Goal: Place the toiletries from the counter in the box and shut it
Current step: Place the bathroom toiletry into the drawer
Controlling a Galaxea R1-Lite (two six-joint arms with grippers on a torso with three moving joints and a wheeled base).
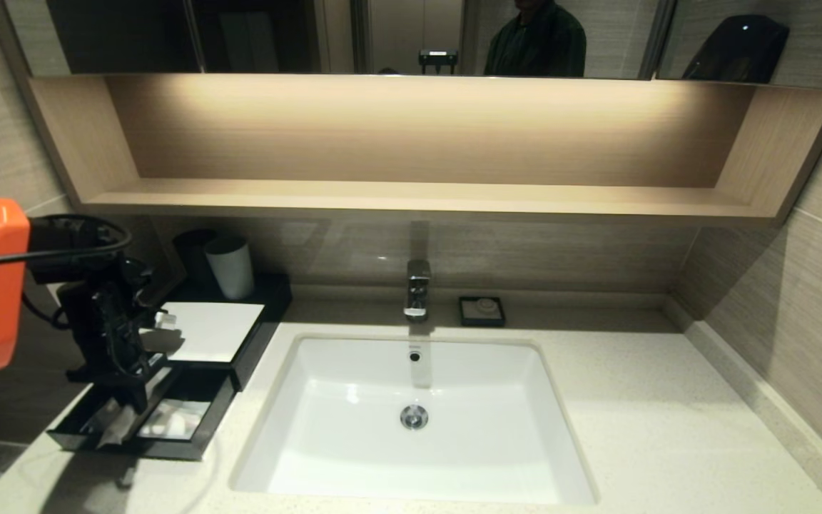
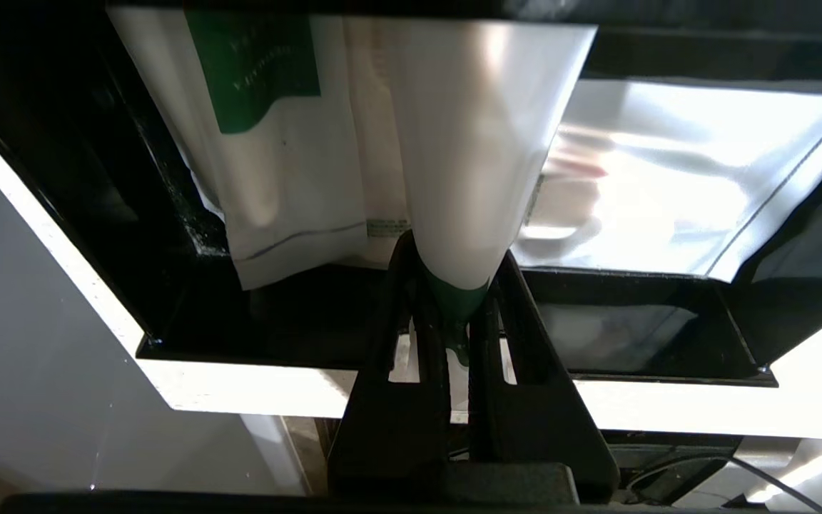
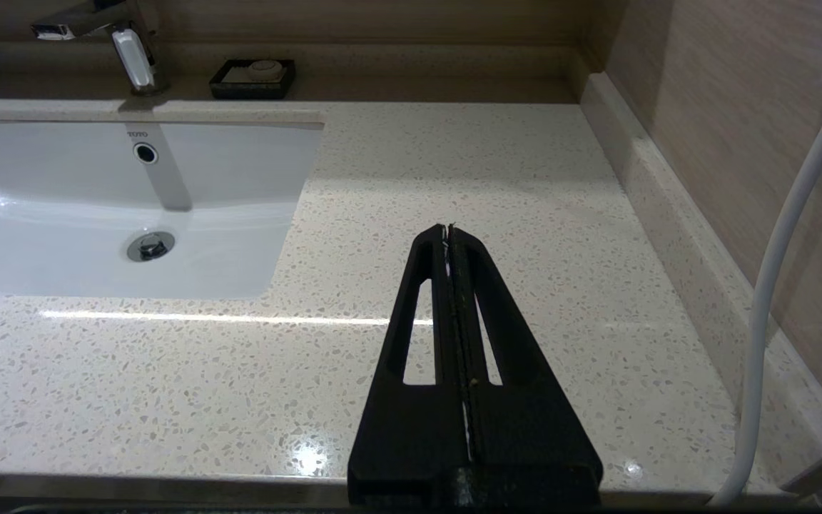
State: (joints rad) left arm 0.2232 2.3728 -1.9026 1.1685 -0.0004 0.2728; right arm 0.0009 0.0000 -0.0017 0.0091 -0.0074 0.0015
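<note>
Black drawer walls frame the scene in the left wrist view: the box (image 1: 211,335) sits on the worktop (image 1: 632,400) left of the basin (image 1: 411,421), its drawer (image 1: 147,421) pulled out toward the worktop's front edge. The left gripper (image 1: 122,410) is seen low over the drawer's left half, with a pale packet (image 1: 117,427) hanging from it into the drawer. A square packet (image 1: 172,421) already lies in the drawer's half nearer the basin. No other packets are seen on the worktop around the basin.

From the left wrist view, the left gripper (image 2: 457,314) is shown with its jaws pinched nearly together on the narrow green end of the long packet (image 2: 479,143). Beside it in the drawer another long packet (image 2: 290,157) is seen, and the shiny square packet (image 2: 668,185) further over. The held packet's far end runs out of sight under the box's top.

From the right wrist view, the right gripper (image 3: 448,232) is shown parked above bare worktop right of the basin, jaws pressed together, nothing held.

The risks are judged as follows. If the packet is let go with its near end lying over the drawer's front wall, it could be trapped when the drawer is pushed in. Slippery film could cling to the jaws and be dragged out again as the arm lifts. A packet standing proud could foul the box's top and jam the drawer.
</note>
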